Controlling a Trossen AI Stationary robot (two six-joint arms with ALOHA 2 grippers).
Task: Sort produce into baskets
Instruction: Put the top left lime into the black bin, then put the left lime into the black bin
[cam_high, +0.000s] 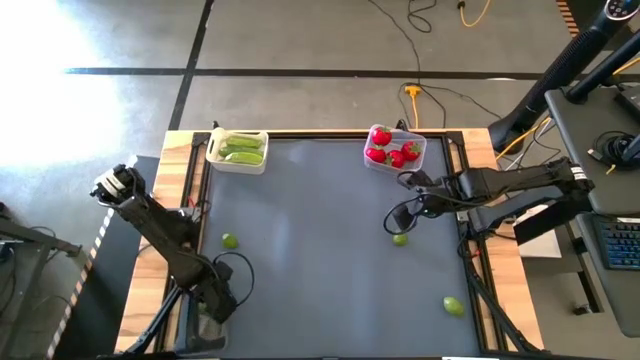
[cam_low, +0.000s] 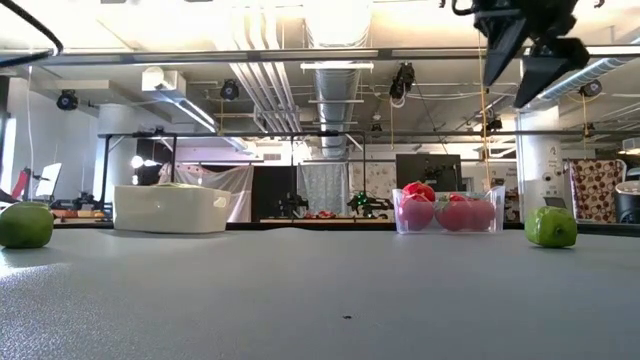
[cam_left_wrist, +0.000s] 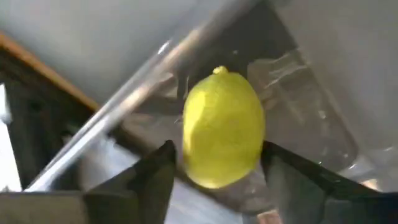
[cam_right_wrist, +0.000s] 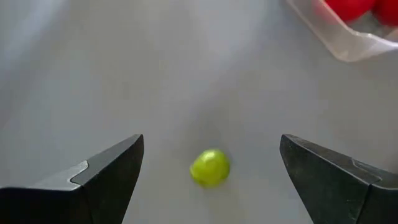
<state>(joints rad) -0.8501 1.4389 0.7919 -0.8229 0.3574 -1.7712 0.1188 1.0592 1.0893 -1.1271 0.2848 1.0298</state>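
We see the right gripper (cam_right_wrist: 208, 180) spread wide above a lime-green fruit (cam_right_wrist: 210, 168) lying on the grey table (cam_high: 320, 250), near the clear tub (cam_high: 412, 160) of strawberries (cam_high: 388, 148). The left gripper (cam_left_wrist: 214, 174) releases a yellow-green fruit (cam_left_wrist: 222, 127) over the dark tub (cam_left_wrist: 311, 118).
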